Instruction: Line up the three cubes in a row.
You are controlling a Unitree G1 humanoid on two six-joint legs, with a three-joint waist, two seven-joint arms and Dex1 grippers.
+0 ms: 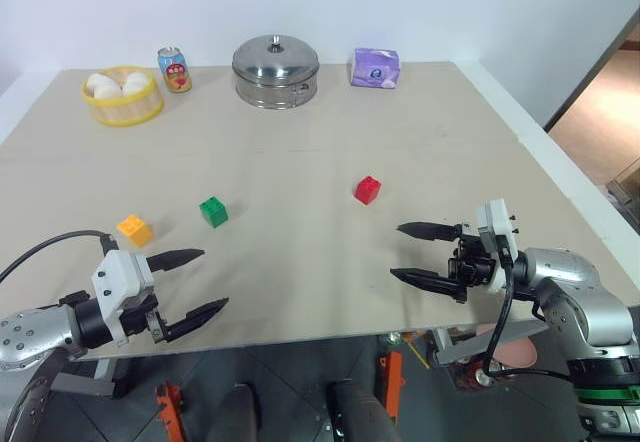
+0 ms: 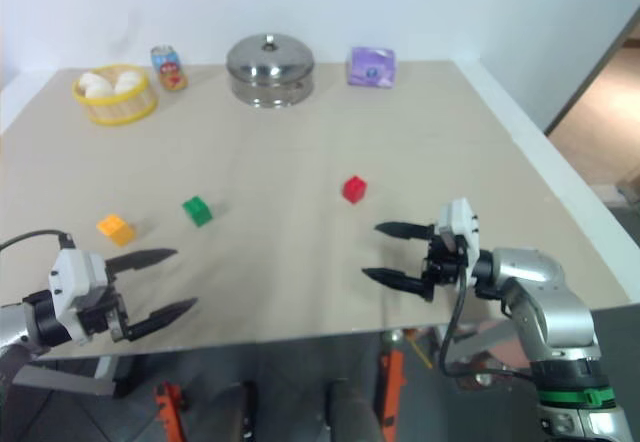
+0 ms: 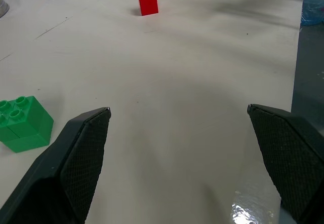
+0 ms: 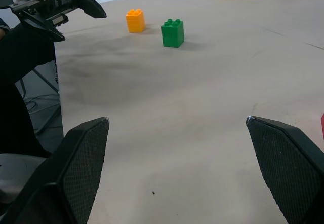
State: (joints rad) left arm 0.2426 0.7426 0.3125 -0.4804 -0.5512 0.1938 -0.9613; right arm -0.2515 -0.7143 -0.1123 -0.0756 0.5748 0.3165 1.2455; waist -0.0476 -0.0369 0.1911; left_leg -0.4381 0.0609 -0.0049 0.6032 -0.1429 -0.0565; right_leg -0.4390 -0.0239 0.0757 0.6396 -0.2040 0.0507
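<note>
While our left gripper (image 1: pixel 190 282) and right gripper (image 1: pixel 420 252) hung wide open and empty at the table's (image 1: pixel 300 152) near edge, the yellow-orange cube (image 1: pixel 134 229), green cube (image 1: pixel 213 211) and red cube (image 1: pixel 367 190) sat mid-table, loosely strung out, not yet an even row.

I'm looking down on a wide beige table (image 1: pixel 300 162) whose matte top has a white edge (image 1: pixel 520 112) along its right side. Behind it a plain white wall (image 1: pixel 320 2) runs the full width, evenly lit with no hard shadows. To the right, past the table corner, a strip of warm tan floor (image 1: pixel 600 122) shows beside a dark doorway frame (image 1: pixel 590 67). Under the near edge I see dark grey floor (image 1: pixel 290 382) and orange stand brackets (image 1: pixel 390 382).
</note>
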